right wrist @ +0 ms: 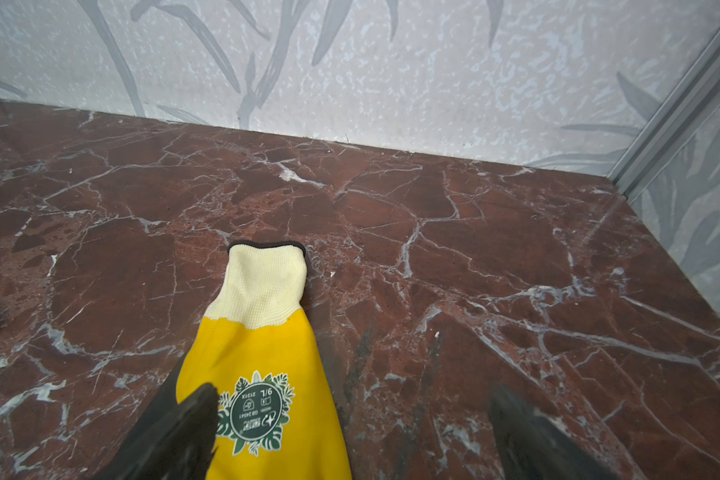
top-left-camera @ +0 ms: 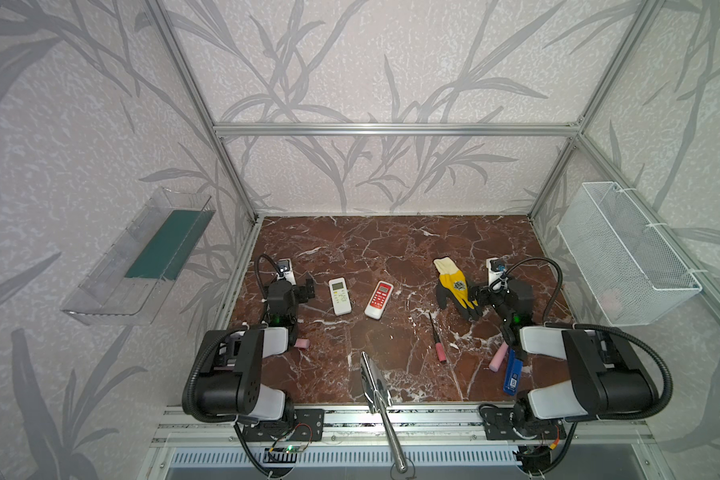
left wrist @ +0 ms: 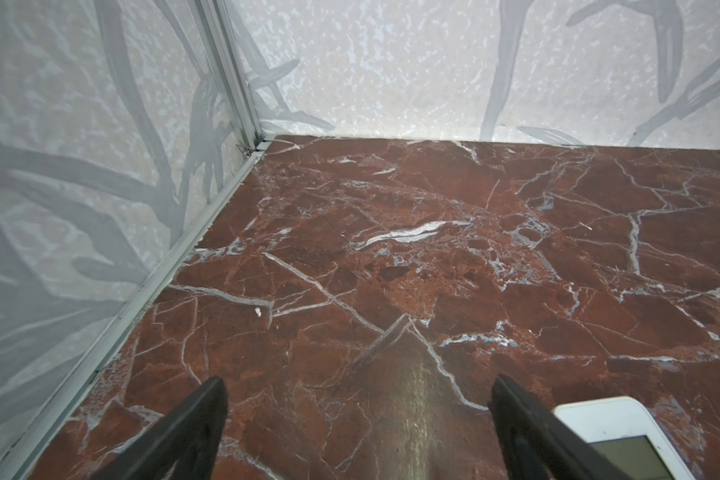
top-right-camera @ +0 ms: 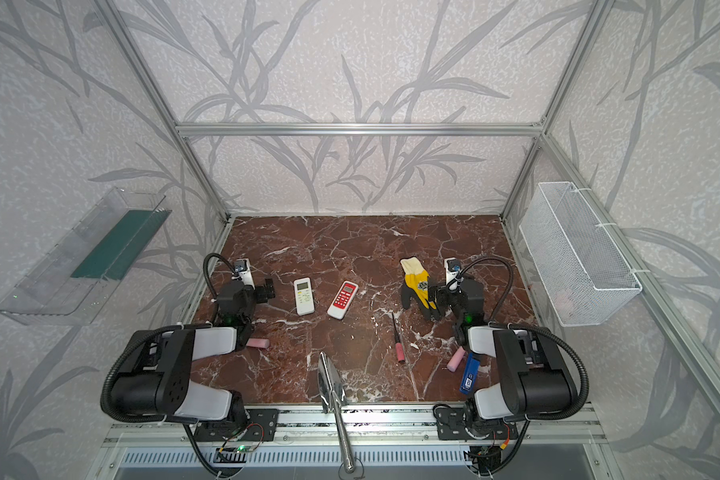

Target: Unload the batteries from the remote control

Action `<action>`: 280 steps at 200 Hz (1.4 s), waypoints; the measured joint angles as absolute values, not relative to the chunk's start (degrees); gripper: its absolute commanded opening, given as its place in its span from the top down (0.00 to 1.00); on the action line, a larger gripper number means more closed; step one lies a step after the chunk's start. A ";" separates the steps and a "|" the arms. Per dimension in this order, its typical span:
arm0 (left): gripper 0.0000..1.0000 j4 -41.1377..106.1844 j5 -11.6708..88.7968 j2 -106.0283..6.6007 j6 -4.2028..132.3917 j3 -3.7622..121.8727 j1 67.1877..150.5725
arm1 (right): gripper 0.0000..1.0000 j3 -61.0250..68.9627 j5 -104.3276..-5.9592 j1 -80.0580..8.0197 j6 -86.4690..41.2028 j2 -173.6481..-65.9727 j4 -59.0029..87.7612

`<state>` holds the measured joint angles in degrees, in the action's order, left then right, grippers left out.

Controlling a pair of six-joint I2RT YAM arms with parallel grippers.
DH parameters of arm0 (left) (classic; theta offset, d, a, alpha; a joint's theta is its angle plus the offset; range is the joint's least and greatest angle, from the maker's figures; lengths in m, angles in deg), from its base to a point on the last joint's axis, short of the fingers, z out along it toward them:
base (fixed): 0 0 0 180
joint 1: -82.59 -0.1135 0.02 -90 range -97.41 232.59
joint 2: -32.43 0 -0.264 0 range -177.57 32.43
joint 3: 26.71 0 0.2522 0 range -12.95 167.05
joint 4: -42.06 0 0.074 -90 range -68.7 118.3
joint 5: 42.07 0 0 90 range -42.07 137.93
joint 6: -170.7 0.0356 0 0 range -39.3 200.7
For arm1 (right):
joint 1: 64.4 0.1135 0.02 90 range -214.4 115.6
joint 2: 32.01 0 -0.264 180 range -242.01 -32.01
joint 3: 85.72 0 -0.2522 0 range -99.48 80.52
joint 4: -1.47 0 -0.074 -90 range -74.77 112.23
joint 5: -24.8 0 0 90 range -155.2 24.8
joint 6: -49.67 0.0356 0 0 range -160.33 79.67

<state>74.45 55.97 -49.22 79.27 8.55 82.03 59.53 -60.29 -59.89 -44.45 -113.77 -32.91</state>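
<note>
Two remote controls lie face up left of the table's middle in both top views: a white one [top-left-camera: 340, 296] [top-right-camera: 304, 296] and a red-and-white one [top-left-camera: 379, 300] [top-right-camera: 343, 300]. No batteries show in any view. My left gripper [top-left-camera: 307, 288] [top-right-camera: 268, 289] hovers just left of the white remote, open and empty. In the left wrist view, the left gripper [left wrist: 358, 415] stands over bare marble, and a corner of the white remote [left wrist: 616, 428] lies beside one finger. My right gripper [top-left-camera: 480, 296] [right wrist: 354, 415] is open and empty at the right edge of a glove.
A yellow-and-black glove [top-left-camera: 456, 286] [right wrist: 258, 353] lies right of centre. In front lie a pink-handled screwdriver [top-left-camera: 438, 343], two pink cylinders [top-left-camera: 303, 343] [top-left-camera: 498, 357], a blue lighter [top-left-camera: 513, 373] and a metal trowel [top-left-camera: 374, 380]. A wire basket [top-left-camera: 624, 253] and a clear shelf [top-left-camera: 142, 257] hang on the side walls.
</note>
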 measured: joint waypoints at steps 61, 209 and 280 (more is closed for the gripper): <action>0.01 51.96 69.19 -43.34 78.00 21.18 88.74 | 0.00 49.98 -67.76 -50.88 -45.41 -102.95 -8.45; 0.01 20.38 62.96 -44.80 61.15 31.96 105.46 | 0.01 43.97 -65.71 -38.77 -24.65 -94.09 25.84; 0.01 10.54 60.21 -59.29 49.13 43.87 105.73 | 0.01 43.97 -65.78 -36.94 -22.77 -94.09 27.66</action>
